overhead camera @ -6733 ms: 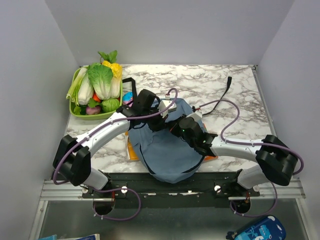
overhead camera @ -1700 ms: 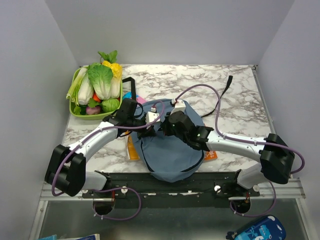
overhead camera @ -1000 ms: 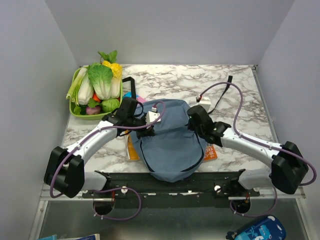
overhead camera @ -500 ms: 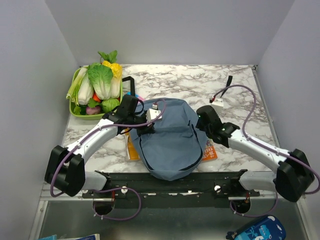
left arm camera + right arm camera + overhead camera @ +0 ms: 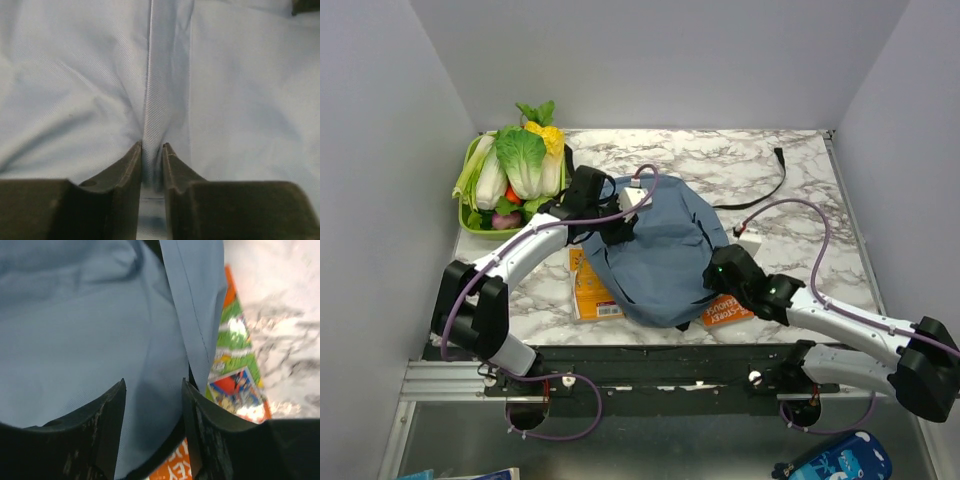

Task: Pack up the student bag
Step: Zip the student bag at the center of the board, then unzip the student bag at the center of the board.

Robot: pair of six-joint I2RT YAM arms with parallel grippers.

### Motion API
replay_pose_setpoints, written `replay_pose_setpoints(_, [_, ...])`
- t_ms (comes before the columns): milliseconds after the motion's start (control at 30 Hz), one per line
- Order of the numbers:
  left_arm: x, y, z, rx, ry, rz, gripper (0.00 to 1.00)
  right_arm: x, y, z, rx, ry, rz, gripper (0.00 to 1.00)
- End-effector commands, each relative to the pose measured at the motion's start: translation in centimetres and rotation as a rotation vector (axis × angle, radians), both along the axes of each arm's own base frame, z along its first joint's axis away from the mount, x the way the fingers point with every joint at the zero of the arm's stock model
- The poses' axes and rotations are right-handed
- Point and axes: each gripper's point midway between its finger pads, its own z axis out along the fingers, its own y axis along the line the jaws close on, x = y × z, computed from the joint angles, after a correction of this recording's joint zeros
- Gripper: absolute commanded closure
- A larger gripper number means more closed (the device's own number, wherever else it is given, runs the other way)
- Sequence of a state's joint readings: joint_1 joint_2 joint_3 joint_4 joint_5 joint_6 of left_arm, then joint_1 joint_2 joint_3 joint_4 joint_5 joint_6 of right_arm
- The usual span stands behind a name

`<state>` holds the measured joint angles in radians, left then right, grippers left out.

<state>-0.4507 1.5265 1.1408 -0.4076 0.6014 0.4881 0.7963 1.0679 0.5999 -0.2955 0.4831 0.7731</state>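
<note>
1. The student bag (image 5: 655,258) lies flat near the middle of the marble bench (image 5: 720,160), closer to the near edge, its dusty-blue fabric slack and creased.
2. The left gripper (image 5: 620,215) sits at the bag's far-left edge. In the left wrist view, the left gripper (image 5: 151,148) is easing open on a raised fold of the bag's fabric (image 5: 225,75), with only a thin ridge of cloth between the fingertips.
3. The right gripper (image 5: 717,275) is at the bag's near-right edge. In the right wrist view, the right gripper (image 5: 152,386) is released: its fingers stand well apart over the blue cloth (image 5: 75,315), which shows in the gap between them.
4. An orange book (image 5: 592,292) lies partly under the bag's left side, its near end sticking out toward the arms.
5. A second orange book (image 5: 728,313) pokes out from under the bag's right side, just beside the right gripper. Its colourful cover (image 5: 235,375) shows past the bag's hem in the right wrist view.
6. A long black strap (image 5: 765,192) trails from the bag across the bench toward the far-right corner.
7. A green basket (image 5: 480,225) of vegetables (image 5: 525,160) stands at the far-left corner, near the left arm.
</note>
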Motion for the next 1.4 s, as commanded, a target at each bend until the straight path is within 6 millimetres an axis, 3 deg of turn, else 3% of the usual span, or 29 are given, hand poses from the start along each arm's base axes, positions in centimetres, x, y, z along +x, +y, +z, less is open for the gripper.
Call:
replay_pose_setpoints(0, [-1.2, 1.4, -1.2, 0.021, -0.009, 0.048, 0.57, -3.8, 0.6, -3.8, 0.005, 0.117, 0.022, 0.49])
replay_pose_setpoints(67, [-0.9, 1.9, -1.6, 0.041, -0.019, 0.084, 0.47, -4.8, 1.0, -4.7, 0.003, 0.14, 0.036, 0.58])
replay_pose_setpoints(133, [-0.6, 1.8, -1.1, 0.039, -0.014, 0.104, 0.36, -5.5, 1.8, -4.7, 0.02, 0.141, 0.044, 0.62])
replay_pose_setpoints(267, [-0.4, -0.6, 0.8, 0.019, -0.059, 0.08, 0.33, -6.0, 3.2, -5.1, 0.067, 0.139, 0.055, 0.77])
replay_pose_setpoints(333, [-1.1, -2.9, 1.2, 0.011, -0.075, 0.031, 0.32, -6.4, 4.1, -5.2, 0.102, 0.142, 0.077, 0.82])
replay_pose_setpoints(400, [-1.4, -5.1, 0.3, 0.025, -0.06, -0.005, 0.31, -6.7, 4.6, -5.3, 0.122, 0.149, 0.079, 0.87])
replay_pose_setpoints(533, [-1.2, -7.2, -2.9, 0.087, -0.006, -0.041, 0.32, -7.4, 5.7, -4.1, 0.182, 0.115, 0.137, 0.88])
replay_pose_setpoints(567, [-1.2, -7.4, -4.5, 0.113, 0.02, -0.048, 0.32, -7.2, 5.5, -3.4, 0.193, 0.098, 0.125, 0.88])
replay_pose_setpoints(600, [-1.3, -7.6, -5.2, 0.127, 0.024, -0.055, 0.32, -7.0, 4.0, -3.4, 0.162, 0.087, 0.068, 0.86])
replay_pose_setpoints(633, [-1.1, -7.6, -5.8, 0.147, 0.016, -0.053, 0.32, -6.6, 3.4, -1.8, 0.191, 0.043, 0.048, 0.85])
replay_pose_setpoints(733, [-0.6, -7.6, -7.3, 0.173, 0.014, -0.047, 0.4, -5.7, 1.2, 0.8, 0.192, -0.066, -0.006, 0.81])
replay_pose_setpoints(867, [-1.0, -7.5, -7.4, 0.163, 0.017, -0.054, 0.53, -5.1, -1.1, 2.0, 0.171, -0.131, -0.075, 0.79])
replay_pose_setpoints(1033, [-1.8, -7.4, -6.2, 0.127, 0.014, -0.057, 0.88, -4.0, -1.4, 2.0, 0.119, -0.132, -0.111, 0.77])
replay_pose_setpoints(1100, [-2.3, -7.5, -4.9, 0.095, 0.004, -0.065, 1.0, -3.3, -1.1, 2.0, 0.064, -0.125, -0.11, 0.7])
replay_pose_setpoints(1133, [-2.5, -7.5, -4.4, 0.083, -0.001, -0.069, 1.0, -2.5, -0.8, 3.1, 0.056, -0.141, -0.108, 0.66])
replay_pose_setpoints(1367, [-4.3, -7.2, 0.4, -0.021, -0.017, -0.12, 1.0, 1.9, 0.1, 5.9, 0.069, -0.218, -0.018, 0.46])
